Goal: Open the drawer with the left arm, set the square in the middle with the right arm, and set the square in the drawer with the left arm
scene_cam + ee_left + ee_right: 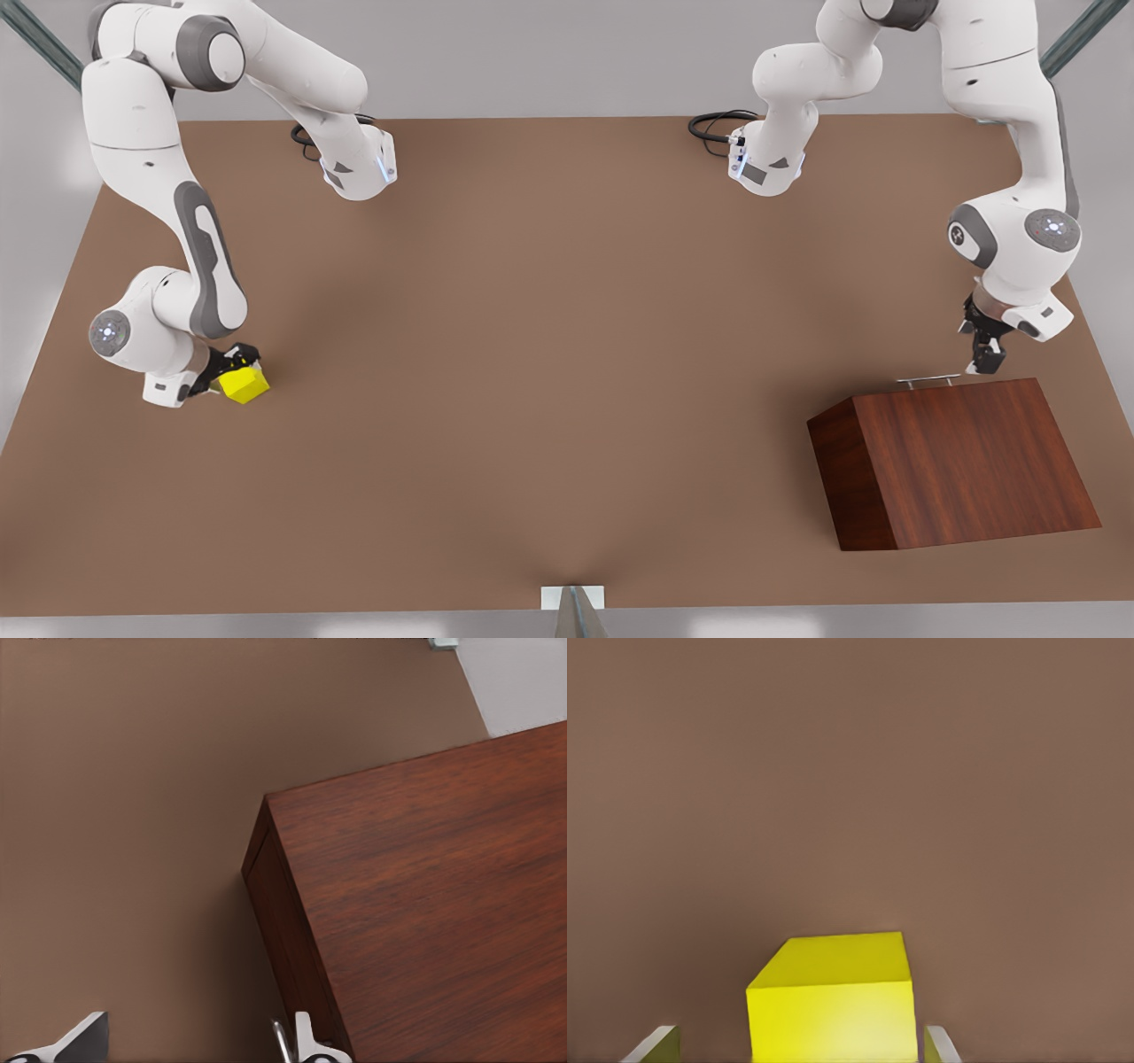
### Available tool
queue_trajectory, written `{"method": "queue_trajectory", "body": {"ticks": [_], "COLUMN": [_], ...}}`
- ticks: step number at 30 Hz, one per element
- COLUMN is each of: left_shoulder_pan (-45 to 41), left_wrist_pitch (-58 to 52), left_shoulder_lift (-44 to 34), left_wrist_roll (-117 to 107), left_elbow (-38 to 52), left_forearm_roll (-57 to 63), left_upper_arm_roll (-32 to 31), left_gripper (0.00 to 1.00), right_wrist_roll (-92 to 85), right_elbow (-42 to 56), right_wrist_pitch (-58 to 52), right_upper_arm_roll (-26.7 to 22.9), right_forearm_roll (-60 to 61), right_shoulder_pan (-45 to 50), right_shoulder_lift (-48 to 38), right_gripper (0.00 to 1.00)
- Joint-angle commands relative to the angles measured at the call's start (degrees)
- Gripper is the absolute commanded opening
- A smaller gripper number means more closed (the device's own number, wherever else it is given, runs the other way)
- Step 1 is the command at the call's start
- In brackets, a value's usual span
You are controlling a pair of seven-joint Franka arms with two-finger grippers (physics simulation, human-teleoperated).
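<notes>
Two tools: right tool (232, 370) spread around square (244, 385); left tool (985, 353) spread beside drawer handle (928, 381).

The drawer (961, 394) front faces away in the front view, its handle (928, 381) barely showing over the cabinet (966, 461) top. The right pincer (232, 365) partly hides behind the square (244, 385); both wrist views crop the fingertips (306, 1036).
</notes>
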Motion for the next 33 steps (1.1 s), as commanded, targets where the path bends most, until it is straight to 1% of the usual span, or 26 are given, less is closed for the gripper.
{"method": "queue_trajectory", "body": {"ticks": [1,2,6,7,9,13,20,33], "left_shoulder_pan": [-0.3,-0.3,-0.3,-0.3,-0.3,-0.3,-0.3,-3.0], "left_wrist_pitch": [0.1,0.3,0.8,2.6,3.9,3.8,3.7,3.9], "left_shoulder_lift": [0.2,0.3,0.6,0.4,0.7,0.7,1.0,1.4], "left_wrist_roll": [-0.3,-0.8,-1.7,-1.6,-1.4,-1.4,-1.4,-1.5], "left_elbow": [0.0,0.1,0.0,-0.4,-0.8,-2.5,-2.5,-2.6], "left_forearm_roll": [-2.4,-7.6,-8.9,-9.0,-8.9,-8.7,-8.7,-8.9], "left_upper_arm_roll": [-0.2,-0.2,-0.3,-1.6,-1.7,-1.8,-1.9,-1.8], "left_gripper": [1.0,1.0,1.0,1.0,1.0,1.0,1.0,1.0], "right_wrist_roll": [0.0,0.0,-0.2,-0.3,-0.2,-0.1,-1.8,-1.7], "right_elbow": [0.0,-0.2,-2.4,-2.4,-2.4,-2.3,-3.3,-3.5], "right_wrist_pitch": [0.0,0.0,0.9,0.8,1.5,3.0,3.0,3.0], "right_upper_arm_roll": [0.0,0.0,-0.1,-0.1,-0.1,-0.1,-0.1,-0.1], "right_forearm_roll": [0.0,0.0,-0.2,-0.2,-0.2,-0.3,-0.4,-0.5], "right_shoulder_pan": [0.0,0.0,0.6,0.6,0.6,0.3,0.4,-0.2], "right_shoulder_lift": [0.0,0.0,-0.4,-0.4,-0.1,0.0,-1.3,-0.2], "right_gripper": [1.0,1.0,1.0,1.0,1.0,1.0,1.0,1.0]}}
